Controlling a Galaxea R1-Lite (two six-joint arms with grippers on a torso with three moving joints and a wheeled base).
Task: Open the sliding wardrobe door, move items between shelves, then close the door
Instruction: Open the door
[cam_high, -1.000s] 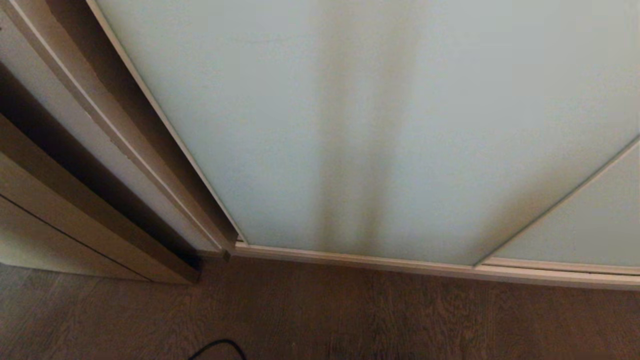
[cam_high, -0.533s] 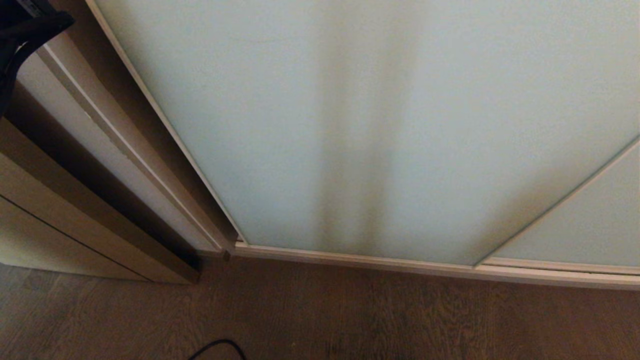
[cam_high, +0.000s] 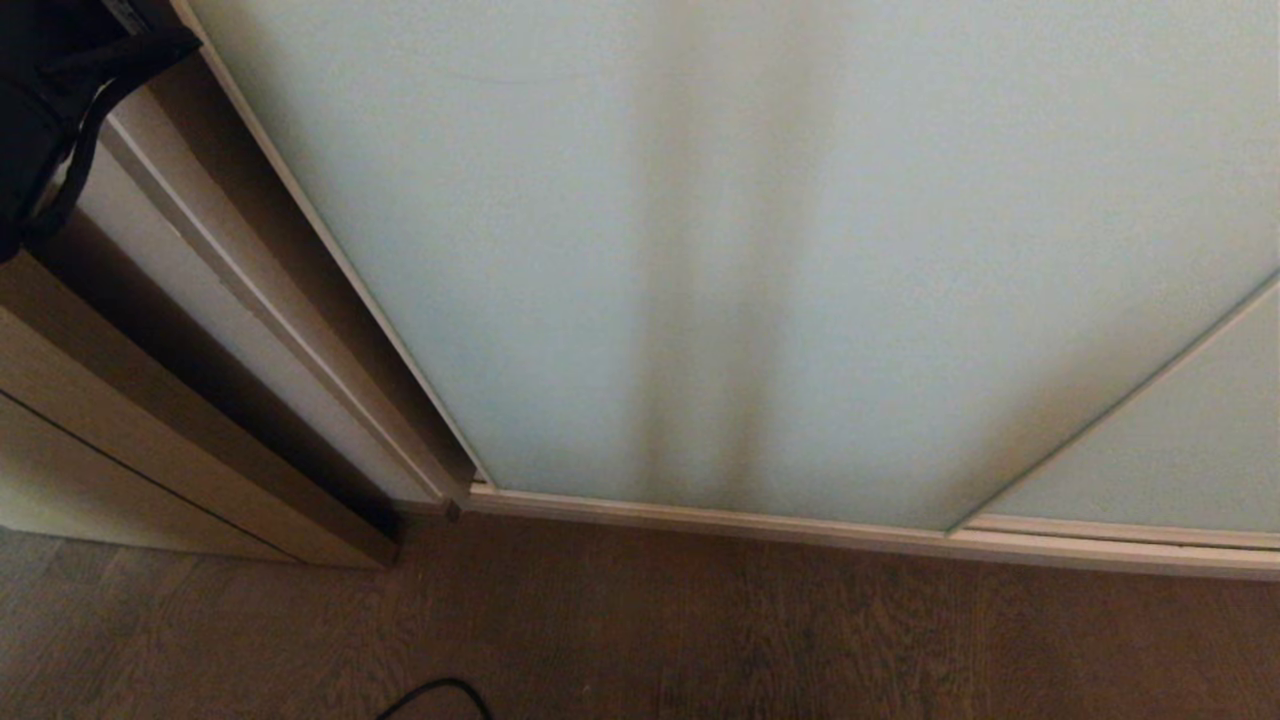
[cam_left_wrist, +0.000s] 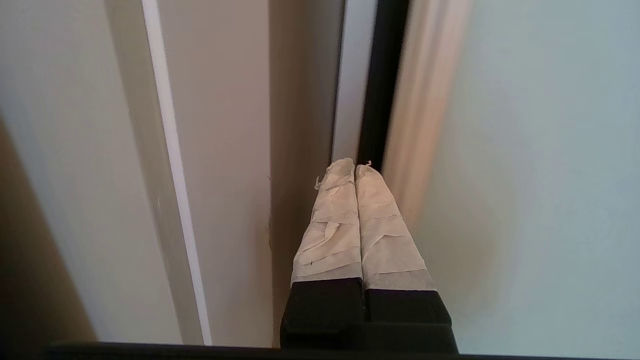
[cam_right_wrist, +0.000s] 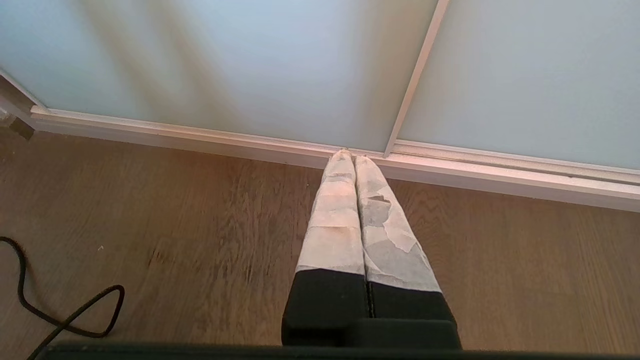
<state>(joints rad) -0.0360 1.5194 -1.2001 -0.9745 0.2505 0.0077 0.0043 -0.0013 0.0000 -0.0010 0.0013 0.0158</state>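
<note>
Reaching: the left gripper (cam_left_wrist: 355, 167) is up at the left edge of the sliding wardrobe door (cam_high: 760, 250), its taped fingers (cam_left_wrist: 332, 225) pressed together with nothing between them, tips pointing at the dark slit beside the door's cream frame.
Left arm in head view: only a black mass at the far-left top corner (cam_high: 45, 110); whether that is the arm alone or something else black I cannot tell.
Step in hand: opening the door, by my reading; the panel covers its bay, so this is the start of the task.
Door position: shut or nearly so, its left frame edge meeting the wardrobe side panel (cam_high: 250, 300); a second mint panel (cam_high: 1180, 450) overlaps at the right.
Items and shelves: hidden behind the frosted glass; none can be made out.
Next move: probably the closed tips must seat against the door's left frame edge and push it rightward along the bottom track (cam_high: 800, 525); no handle shows, so contact on the slim frame has to be square.
Right gripper (cam_right_wrist: 350, 156): parked low over the wood floor (cam_right_wrist: 175, 225), jaws closed and empty, pointing at the track.
Cable (cam_right_wrist: 55, 310): black, loose on the floor, near left.
Writing: none readable anywhere.
</note>
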